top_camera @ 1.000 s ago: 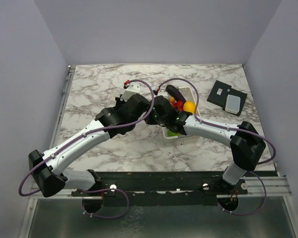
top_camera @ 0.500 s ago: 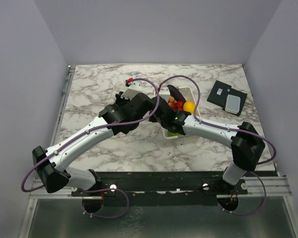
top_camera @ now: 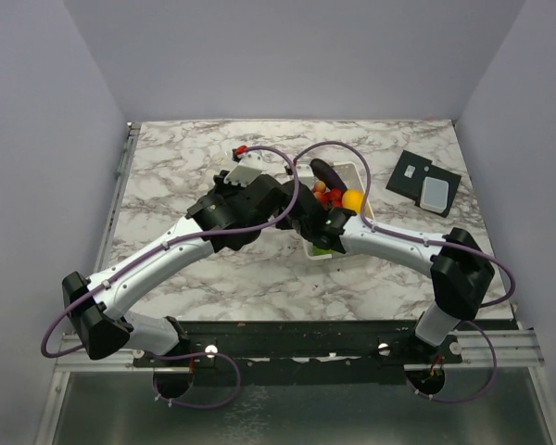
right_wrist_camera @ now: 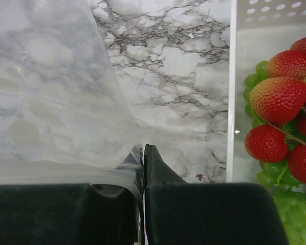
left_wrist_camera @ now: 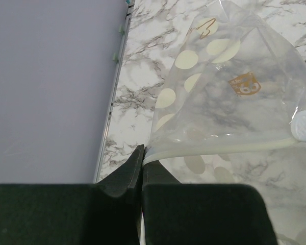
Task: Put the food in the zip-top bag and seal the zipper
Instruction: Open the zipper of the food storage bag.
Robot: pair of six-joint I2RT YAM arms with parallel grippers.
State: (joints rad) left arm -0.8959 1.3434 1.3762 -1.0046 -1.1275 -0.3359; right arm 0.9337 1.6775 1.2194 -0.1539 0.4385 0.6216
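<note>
The zip-top bag (left_wrist_camera: 219,87) is clear with pale dots, and it hangs stretched between my two grippers over the marble. My left gripper (left_wrist_camera: 143,153) is shut on one end of the zipper (left_wrist_camera: 219,148), the whitish strip along the bag's mouth. My right gripper (right_wrist_camera: 144,150) is shut on the bag's film (right_wrist_camera: 51,92) at the other side. The food lies in a white basket (right_wrist_camera: 232,102) just right of it: red strawberries (right_wrist_camera: 275,97), green grapes (right_wrist_camera: 255,81), a dark eggplant (top_camera: 329,171) and an orange piece (top_camera: 353,197). From above, the bag (top_camera: 246,173) shows left of the basket.
A black pad with a pale rectangular object (top_camera: 424,183) lies at the far right of the table. A metal rail (top_camera: 120,185) runs along the table's left edge, next to the purple wall. Both arms meet close together at mid-table.
My left arm has swung a little farther, carrying its end of the bag. The right gripper has edged along with it beside the basket.
</note>
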